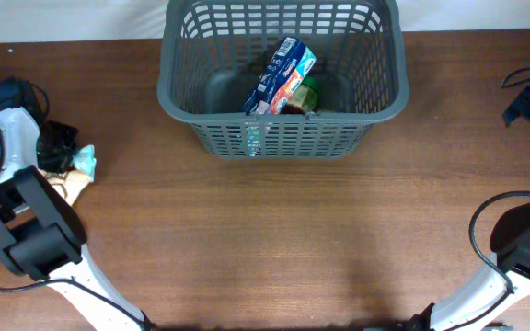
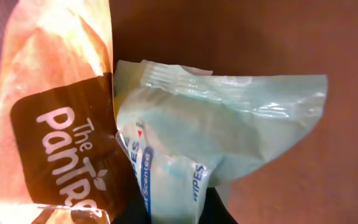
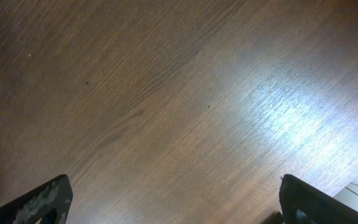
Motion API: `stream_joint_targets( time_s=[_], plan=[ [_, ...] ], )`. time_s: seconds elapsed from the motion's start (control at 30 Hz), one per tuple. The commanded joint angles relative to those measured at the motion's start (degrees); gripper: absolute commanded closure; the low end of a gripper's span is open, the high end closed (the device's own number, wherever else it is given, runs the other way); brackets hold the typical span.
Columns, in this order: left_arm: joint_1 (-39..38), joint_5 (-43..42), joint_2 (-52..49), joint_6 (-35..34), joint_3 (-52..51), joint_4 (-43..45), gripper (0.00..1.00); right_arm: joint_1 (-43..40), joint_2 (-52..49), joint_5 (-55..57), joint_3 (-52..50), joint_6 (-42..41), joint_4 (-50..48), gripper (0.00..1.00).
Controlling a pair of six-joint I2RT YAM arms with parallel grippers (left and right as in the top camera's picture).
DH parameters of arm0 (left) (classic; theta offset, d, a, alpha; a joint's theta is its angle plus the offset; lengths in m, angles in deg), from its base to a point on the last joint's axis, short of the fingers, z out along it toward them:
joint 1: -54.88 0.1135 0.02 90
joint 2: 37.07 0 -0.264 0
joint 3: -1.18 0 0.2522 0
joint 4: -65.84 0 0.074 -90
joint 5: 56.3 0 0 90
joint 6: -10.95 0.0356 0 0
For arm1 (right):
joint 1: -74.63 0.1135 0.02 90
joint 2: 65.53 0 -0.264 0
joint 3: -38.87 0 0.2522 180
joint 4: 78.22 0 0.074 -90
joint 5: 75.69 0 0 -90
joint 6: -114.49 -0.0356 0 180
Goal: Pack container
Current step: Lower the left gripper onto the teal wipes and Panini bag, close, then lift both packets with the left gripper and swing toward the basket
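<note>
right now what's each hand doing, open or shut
left hand: closed on the wipes pack
right hand: open, holding nothing, above the table

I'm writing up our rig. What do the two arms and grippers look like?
The left arm and right arm have white links, bulky black joint housings and thin black cables. The left gripper and right gripper are black; one right finger shows whitish scuffs.
</note>
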Motion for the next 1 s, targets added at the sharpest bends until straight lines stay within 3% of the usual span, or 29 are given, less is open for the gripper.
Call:
stream_joint_targets(
  time_s=[0.0, 0.6, 0.97],
  plan=[
    [-0.2, -0.7, 8.4, 3.3, 4.2, 0.0, 0.98, -0.2, 0.5, 0.9, -0.3, -0.3, 0.0, 0.01],
    [-1.0, -0.5, 20.8, 5.7, 5.0, -1.5, 0.98, -0.2, 0.5, 0.9, -0.3, -0.3, 0.0, 0.01],
    [-9.6, 0.3, 27.2, 9.0, 5.7, 0.9, 0.98, -0.2, 0.5, 0.9, -0.3, -0.3, 0.0, 0.01]
  ],
)
